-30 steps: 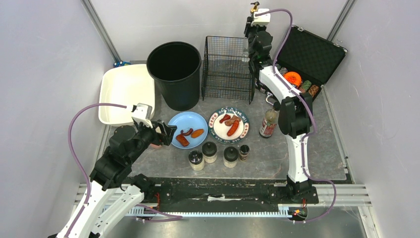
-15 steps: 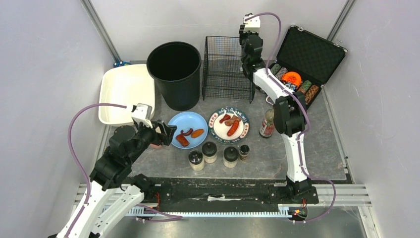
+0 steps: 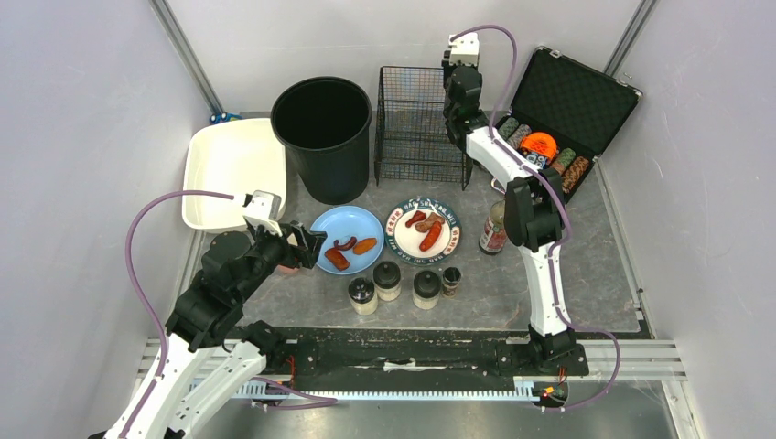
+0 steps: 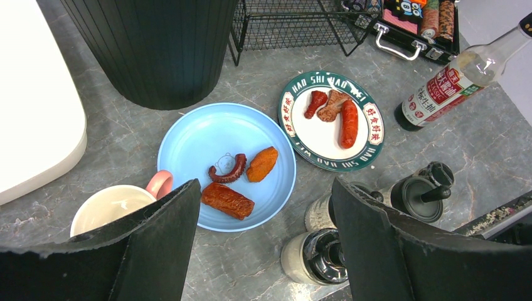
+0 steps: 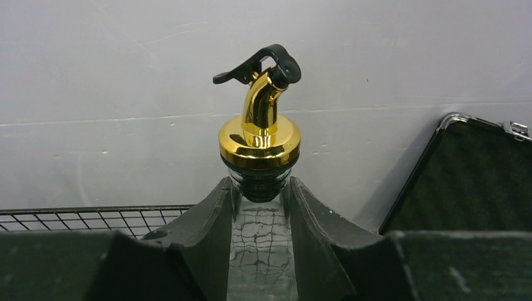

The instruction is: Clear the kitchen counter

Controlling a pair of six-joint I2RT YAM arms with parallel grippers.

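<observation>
right gripper (image 5: 260, 189) grasps gold-spouted glass bottle (image 5: 260, 135) | left gripper (image 4: 265, 188) gapes | we lower it upright into black wire basket (image 3: 416, 137) at twelve o'clock

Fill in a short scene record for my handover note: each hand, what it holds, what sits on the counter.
left hand: open, empty, by round light-blue plate holding sausage pieces
right hand: shut on clear glass bottle with gold pourer
bottle position: lowered into black wire basket
on dark grey stone-look kitchen counter: that plate, green-rimmed sausage plate, four black-lidded jars, red-labelled sauce bottle, cream mug
</observation>
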